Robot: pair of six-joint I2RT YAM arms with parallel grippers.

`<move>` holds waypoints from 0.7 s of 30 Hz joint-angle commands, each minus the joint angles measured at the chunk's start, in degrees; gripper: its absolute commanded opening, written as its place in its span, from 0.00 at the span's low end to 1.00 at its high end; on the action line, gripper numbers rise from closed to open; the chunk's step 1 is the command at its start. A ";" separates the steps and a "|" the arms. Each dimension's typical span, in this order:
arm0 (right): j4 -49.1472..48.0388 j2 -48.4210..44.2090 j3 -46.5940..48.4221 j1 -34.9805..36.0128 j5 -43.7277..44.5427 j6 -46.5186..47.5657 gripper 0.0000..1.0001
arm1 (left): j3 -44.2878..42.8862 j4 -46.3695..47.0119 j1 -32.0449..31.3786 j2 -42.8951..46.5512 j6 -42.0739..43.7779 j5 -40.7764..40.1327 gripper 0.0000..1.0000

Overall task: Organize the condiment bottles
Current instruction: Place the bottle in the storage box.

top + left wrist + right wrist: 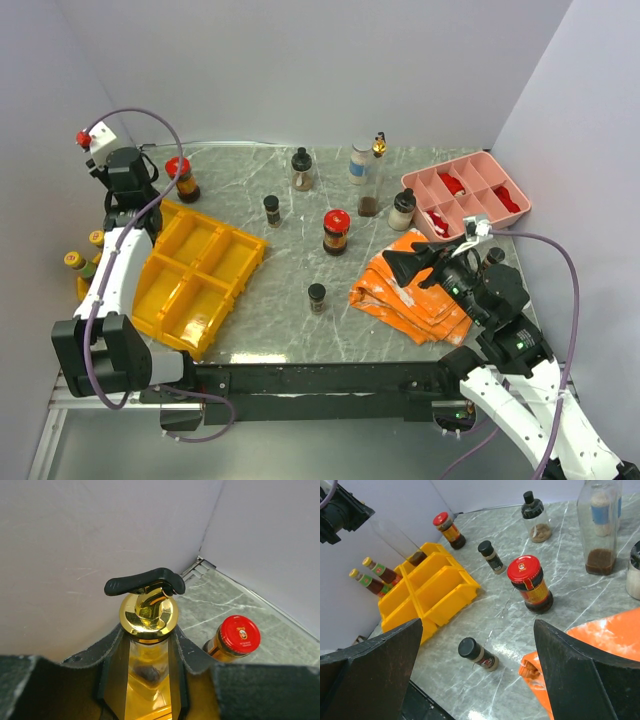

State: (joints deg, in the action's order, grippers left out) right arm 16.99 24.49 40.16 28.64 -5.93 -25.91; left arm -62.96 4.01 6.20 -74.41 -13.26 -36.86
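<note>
Gold-spout bottle (148, 616) clamped in left fingers (111, 670) beside left wall (70, 535); right fingers (585, 680) wide.

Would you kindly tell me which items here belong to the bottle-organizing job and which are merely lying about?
Job: gold-spout bottle, red-capped jars, black-capped shakers, yellow-capped bottles; probably the yellow bins as storage.
Lying about: pink tray, folded orange cloth.

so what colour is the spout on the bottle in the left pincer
Gold spout with a black lever; best in the left wrist view.
</note>
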 commanded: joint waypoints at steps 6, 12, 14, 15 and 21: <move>-3.28 0.47 -0.52 0.36 -1.10 -0.19 1.00 | 2.58 10.32 0.13 -0.55 0.16 -4.62 0.01; -3.72 0.03 -1.14 0.36 -1.45 -0.28 1.00 | 4.42 10.58 0.13 -1.79 -1.77 -6.21 0.01; -2.85 -0.06 -0.96 0.36 -1.19 0.16 1.00 | 4.60 9.97 0.13 -1.70 -2.65 -5.77 0.01; -2.41 -0.14 -0.88 0.36 -0.92 0.42 1.00 | 4.69 9.79 0.04 -1.53 -2.91 -5.50 0.03; -1.87 -1.64 -0.96 0.27 -0.39 0.60 1.00 | 5.66 9.53 0.04 -2.05 -2.83 -3.74 0.28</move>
State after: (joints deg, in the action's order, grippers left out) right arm 16.29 24.16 39.72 28.64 -6.83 -25.87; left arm -56.60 7.57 6.20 -77.54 -15.18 -40.66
